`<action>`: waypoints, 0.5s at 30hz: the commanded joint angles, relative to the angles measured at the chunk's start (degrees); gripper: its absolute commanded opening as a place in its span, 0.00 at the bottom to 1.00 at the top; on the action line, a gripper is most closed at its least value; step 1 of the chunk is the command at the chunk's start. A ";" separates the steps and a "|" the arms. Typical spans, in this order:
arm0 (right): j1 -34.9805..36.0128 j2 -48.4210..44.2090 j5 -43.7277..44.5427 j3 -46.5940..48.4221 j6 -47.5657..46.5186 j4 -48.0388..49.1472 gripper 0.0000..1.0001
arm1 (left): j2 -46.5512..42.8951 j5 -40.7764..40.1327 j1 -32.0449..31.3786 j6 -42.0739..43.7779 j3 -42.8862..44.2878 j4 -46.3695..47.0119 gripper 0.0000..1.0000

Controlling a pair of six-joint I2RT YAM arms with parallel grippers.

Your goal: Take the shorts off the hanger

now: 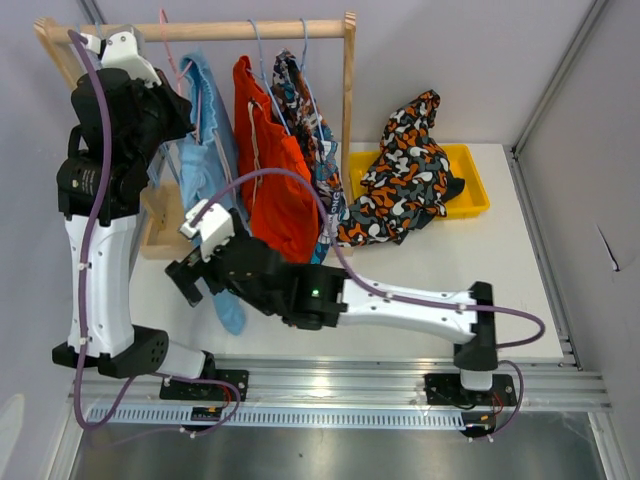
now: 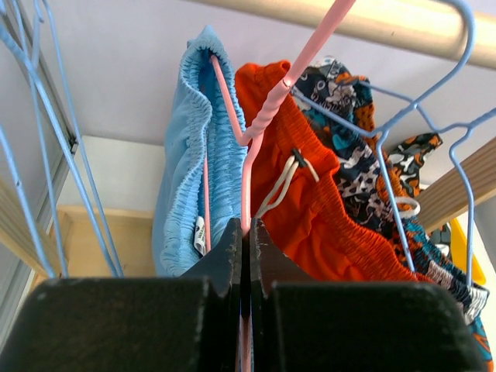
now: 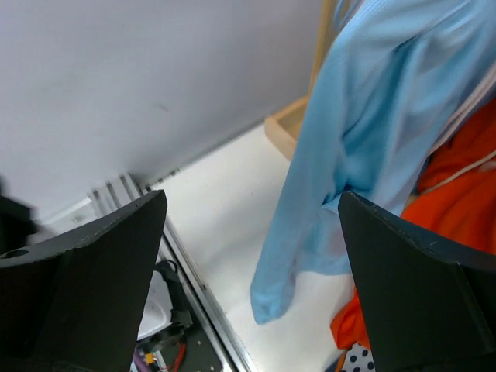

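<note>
1. My left claw (image 2: pixel 246 232) is up by the wooden rail (image 1: pixel 250 30), with its fingers squeezed together on the wire of the pink hanger (image 2: pixel 267 108).
2. That hanger carries the light blue shorts (image 2: pixel 194 155). The waistband is bunched over the wire and the legs dangle down towards the surface (image 1: pixel 450 270).
3. Right next to them on the rail are the plain orange shorts (image 2: pixel 318 217) with the white drawstring, then the blue-orange-white print shorts (image 2: pixel 353 155).
4. The right claw (image 3: pixel 252 232) sits low, fingers spread wide apart with nothing gripped. It's pointing at the hanging leg of the light blue pair, but I honestly can't tell if it's touching the fabric.
5. The camouflage shorts (image 1: pixel 405 170) are off the rail, heaped in the yellow tray (image 1: pixel 478 205) on the right and spilling over its edge.
</note>
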 commanded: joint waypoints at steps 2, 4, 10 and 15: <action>-1.48 4.66 1.84 9.90 1.50 1.29 1.00 | -5.00 1.81 -0.49 -0.90 -0.85 4.06 0.00; -2.71 7.47 2.37 10.70 2.29 2.34 0.99 | -7.11 2.34 -0.49 -1.26 -1.73 4.06 0.00; -3.77 12.05 7.20 15.80 0.54 3.75 0.99 | -11.41 3.04 -0.49 -2.13 -5.95 4.15 0.00; -3.07 11.35 6.94 13.62 2.02 3.85 0.04 | -12.65 3.13 -0.49 -2.05 -7.10 4.23 0.00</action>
